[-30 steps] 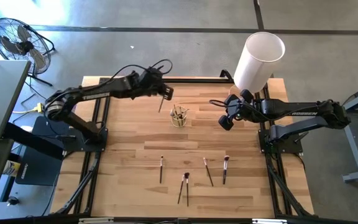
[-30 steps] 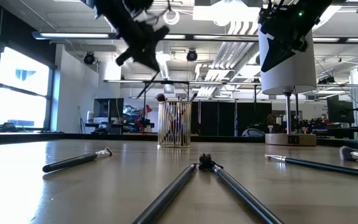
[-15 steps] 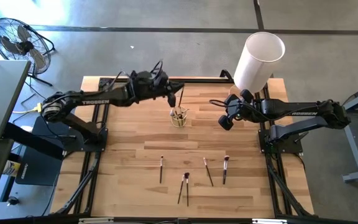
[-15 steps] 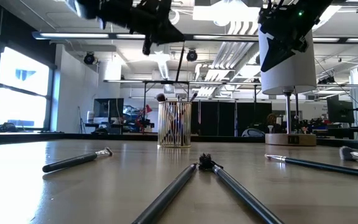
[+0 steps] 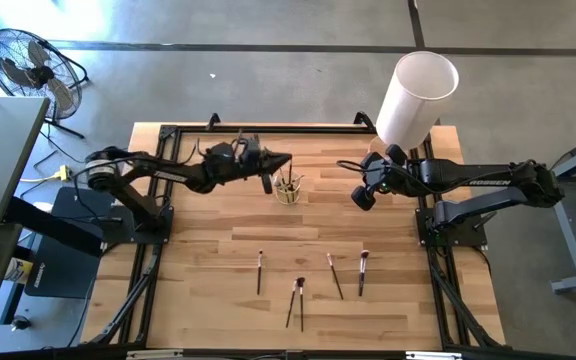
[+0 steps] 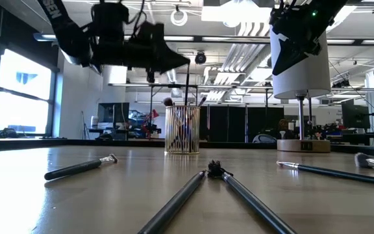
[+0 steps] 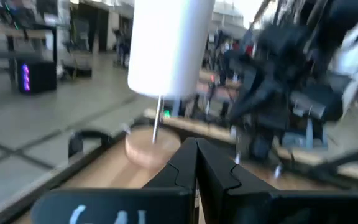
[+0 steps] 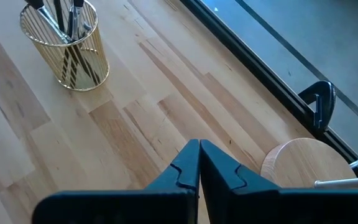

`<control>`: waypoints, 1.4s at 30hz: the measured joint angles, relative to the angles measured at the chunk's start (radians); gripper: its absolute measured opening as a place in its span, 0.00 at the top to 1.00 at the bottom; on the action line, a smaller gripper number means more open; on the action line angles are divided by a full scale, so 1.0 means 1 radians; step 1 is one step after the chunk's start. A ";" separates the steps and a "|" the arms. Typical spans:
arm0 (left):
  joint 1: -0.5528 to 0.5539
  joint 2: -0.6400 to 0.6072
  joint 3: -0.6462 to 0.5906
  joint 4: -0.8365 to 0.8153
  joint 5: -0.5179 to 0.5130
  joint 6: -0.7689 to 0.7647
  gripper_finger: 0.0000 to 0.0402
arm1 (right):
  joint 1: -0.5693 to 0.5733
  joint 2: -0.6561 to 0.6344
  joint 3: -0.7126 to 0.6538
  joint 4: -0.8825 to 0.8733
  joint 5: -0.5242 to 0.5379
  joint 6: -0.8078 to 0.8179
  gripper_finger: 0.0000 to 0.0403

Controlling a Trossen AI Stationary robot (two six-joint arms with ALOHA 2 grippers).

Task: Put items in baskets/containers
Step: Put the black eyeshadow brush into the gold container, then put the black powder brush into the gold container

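The desk is a pale wooden butcher-block top with a black frame along its edges. Toward the middle of its far edge stands a small yellowish cup with brushes upright in it. At the far right corner sits the round wooden base of a big white cylinder. Near the front edge lie loose brushes: one alone to the left, a pair crossing at their tips in the middle, and two more just beside each other to the right.

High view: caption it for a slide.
Left gripper above the brush cup; five brushes left on the table.
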 joint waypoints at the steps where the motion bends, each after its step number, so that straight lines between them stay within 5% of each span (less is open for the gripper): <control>1: 0.000 0.010 -0.001 -0.015 0.003 0.000 1.00 | 0.000 0.000 0.000 0.000 0.000 0.000 0.99; 15: 0.000 0.036 0.004 -0.046 0.024 0.033 0.99 | 0.000 0.000 0.000 0.001 0.052 0.008 0.99; 27: 0.000 0.013 0.004 -0.071 0.110 0.024 0.62 | 0.000 0.000 0.000 0.065 0.037 0.006 1.00; 32: 0.000 -0.082 0.027 -0.104 0.109 0.023 0.58 | 0.000 0.000 0.000 0.069 0.030 -0.015 0.99; 36: 0.000 -0.211 0.101 -0.377 0.135 -0.002 0.58 | 0.000 0.000 0.000 0.076 -0.017 0.047 0.99; 42: -0.001 -0.367 0.338 -1.219 0.134 -0.031 0.59 | 0.013 0.012 0.000 0.084 -0.131 0.129 1.00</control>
